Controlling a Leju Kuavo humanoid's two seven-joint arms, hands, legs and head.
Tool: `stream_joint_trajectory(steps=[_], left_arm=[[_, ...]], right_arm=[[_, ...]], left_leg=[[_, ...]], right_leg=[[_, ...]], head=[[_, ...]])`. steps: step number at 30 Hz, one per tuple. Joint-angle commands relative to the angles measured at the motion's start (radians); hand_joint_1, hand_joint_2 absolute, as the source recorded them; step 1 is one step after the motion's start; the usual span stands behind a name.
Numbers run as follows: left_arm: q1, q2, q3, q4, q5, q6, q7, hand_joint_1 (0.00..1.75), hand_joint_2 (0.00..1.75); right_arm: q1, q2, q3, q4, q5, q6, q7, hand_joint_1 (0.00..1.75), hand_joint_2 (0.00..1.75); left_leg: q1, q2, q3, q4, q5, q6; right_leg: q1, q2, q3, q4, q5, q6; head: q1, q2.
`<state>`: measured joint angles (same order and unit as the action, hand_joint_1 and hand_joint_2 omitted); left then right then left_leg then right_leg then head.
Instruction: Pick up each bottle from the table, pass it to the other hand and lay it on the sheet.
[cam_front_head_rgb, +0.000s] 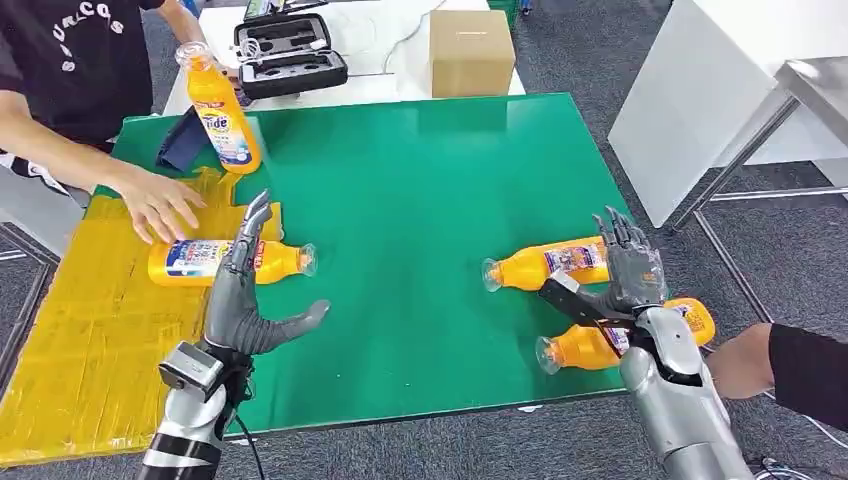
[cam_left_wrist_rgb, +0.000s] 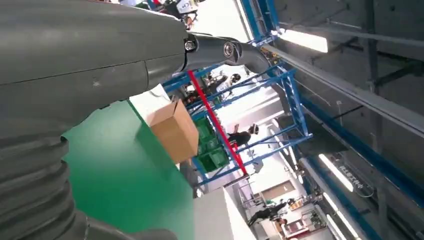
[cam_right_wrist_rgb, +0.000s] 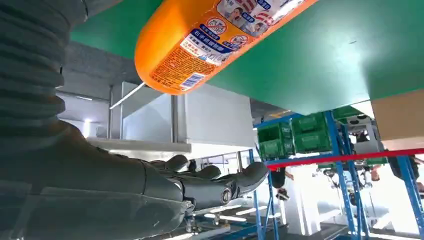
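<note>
Four orange bottles show in the head view. One orange bottle (cam_front_head_rgb: 222, 262) lies on its side on the yellow sheet (cam_front_head_rgb: 90, 340) at the left, its cap end pointing right onto the green surface (cam_front_head_rgb: 420, 200). A person's hand (cam_front_head_rgb: 160, 205) reaches over the sheet to its base end, fingers bent. A second orange bottle (cam_front_head_rgb: 222, 110) stands tilted at the far left of the surface, near the person. Two more lie on their sides at the right: the farther right bottle (cam_front_head_rgb: 545, 266) and the nearer right bottle (cam_front_head_rgb: 585, 345), caps pointing left. The left robot hand (cam_front_head_rgb: 245, 300) is up over the near end of the sheet bottle, fingers straight and thumb stuck out, holding nothing. The right robot hand (cam_front_head_rgb: 625, 270) is up over the two right bottles, fingers spread, holding nothing. Another person's arm (cam_front_head_rgb: 790, 365) comes in at the near right. A cardboard box (cam_front_head_rgb: 470, 50) and an open black case (cam_front_head_rgb: 290, 55) sit on a white table beyond the green surface.

The left wrist view shows the left robot hand's grey cover and a dark finger (cam_left_wrist_rgb: 235, 50) held out straight, with the green surface and the cardboard box past it.

The right wrist view shows the right robot hand's dark fingers (cam_right_wrist_rgb: 215, 185) stretched out and apart, with the base end of an orange bottle (cam_right_wrist_rgb: 200, 45) lying on the green surface.
</note>
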<state>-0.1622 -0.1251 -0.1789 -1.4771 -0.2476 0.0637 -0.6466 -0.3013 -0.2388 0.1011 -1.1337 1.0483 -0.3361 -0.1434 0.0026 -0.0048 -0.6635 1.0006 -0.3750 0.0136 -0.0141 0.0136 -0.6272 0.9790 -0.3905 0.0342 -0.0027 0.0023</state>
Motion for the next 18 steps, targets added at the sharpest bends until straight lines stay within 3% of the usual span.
stream_joint_trajectory(steps=[1, 7, 18], left_arm=[[-0.054, -0.014, 0.012, 0.117, 0.009, -0.006, -0.027, 0.0, 1.75], [-0.078, -0.012, 0.012, 0.146, 0.03, -0.021, -0.031, 0.0, 1.75], [-0.111, -0.015, -0.002, 0.181, 0.046, -0.042, -0.034, 0.0, 1.75]], right_arm=[[-0.13, -0.01, 0.025, 0.135, 0.042, 0.032, -0.018, 0.0, 1.75], [-0.234, -0.078, 0.126, 0.295, 0.05, 0.152, -0.068, 0.0, 1.75], [-0.355, -0.072, 0.189, 0.499, 0.068, 0.165, -0.109, 0.0, 1.75]], left_leg=[[-0.001, 0.002, 0.006, 0.0, -0.002, -0.001], [0.0, 0.001, 0.004, 0.0, -0.001, 0.0], [0.0, 0.002, 0.006, 0.0, -0.002, -0.001]], right_leg=[[0.0, 0.001, 0.005, 0.0, -0.001, -0.001], [0.0, 0.0, 0.003, 0.0, -0.001, -0.001], [0.0, 0.001, 0.006, 0.0, -0.001, -0.001]], head=[[0.0, 0.0], [0.0, 0.0], [0.0, 0.0]])
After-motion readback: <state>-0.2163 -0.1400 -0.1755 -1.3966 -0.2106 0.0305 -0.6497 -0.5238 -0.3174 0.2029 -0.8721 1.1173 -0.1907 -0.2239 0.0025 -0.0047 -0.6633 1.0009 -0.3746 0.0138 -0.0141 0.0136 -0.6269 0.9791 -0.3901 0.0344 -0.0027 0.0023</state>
